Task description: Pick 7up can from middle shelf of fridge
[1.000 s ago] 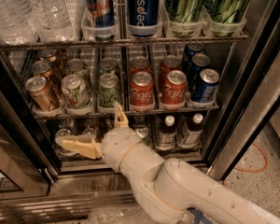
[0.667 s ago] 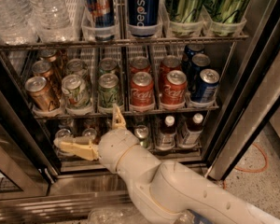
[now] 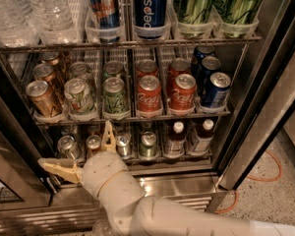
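Note:
The 7up can, pale silver with a green pattern, stands at the front of the second lane from the left on the middle shelf of the fridge. A second can stands behind it. My gripper is open and empty. It is below the middle shelf, in front of the lowest rack. One tan finger points up toward the shelf edge just right of the 7up can. The other finger points left.
On the middle shelf, gold-brown cans stand left of the 7up. A darker green can, red Coca-Cola cans and blue Pepsi cans stand to its right. Tall cans and water bottles fill the rack above. Small bottles are below.
My gripper has moved a little to the left and down, still open in front of the lowest rack. The cans have not moved.

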Motion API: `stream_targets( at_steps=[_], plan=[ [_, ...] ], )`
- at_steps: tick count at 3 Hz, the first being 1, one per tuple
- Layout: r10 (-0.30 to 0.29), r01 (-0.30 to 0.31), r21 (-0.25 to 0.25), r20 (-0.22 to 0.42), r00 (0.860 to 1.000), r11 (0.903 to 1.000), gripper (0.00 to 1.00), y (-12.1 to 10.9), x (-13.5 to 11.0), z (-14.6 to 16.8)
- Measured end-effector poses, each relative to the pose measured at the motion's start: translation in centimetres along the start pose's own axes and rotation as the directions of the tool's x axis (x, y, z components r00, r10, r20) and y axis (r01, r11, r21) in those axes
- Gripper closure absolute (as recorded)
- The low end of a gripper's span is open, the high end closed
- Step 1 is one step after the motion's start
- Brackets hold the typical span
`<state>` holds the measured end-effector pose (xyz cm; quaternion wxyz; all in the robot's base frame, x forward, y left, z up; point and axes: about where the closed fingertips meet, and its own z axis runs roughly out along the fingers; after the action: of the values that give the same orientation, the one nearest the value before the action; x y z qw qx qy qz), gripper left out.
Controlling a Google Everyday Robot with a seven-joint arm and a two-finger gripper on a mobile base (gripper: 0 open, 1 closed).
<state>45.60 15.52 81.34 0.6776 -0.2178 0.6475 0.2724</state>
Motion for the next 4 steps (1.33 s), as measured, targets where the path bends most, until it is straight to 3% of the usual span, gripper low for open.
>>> stream_targets(
  at_steps=[1, 3, 4],
  plan=[
    [-0.011, 0.012, 0.074, -0.016, 1.0, 0.9972, 0.0, -1.8, 0.4, 0.0],
    [-0.043, 0.044, 0.053, -0.016, 0.999, 0.9976, 0.0, -1.8, 0.1, 0.1],
    [-0.12, 0.119, 0.022, 0.016, 0.993, 0.9926, 0.0, -2.6, -1.4, 1.7]
  ],
)
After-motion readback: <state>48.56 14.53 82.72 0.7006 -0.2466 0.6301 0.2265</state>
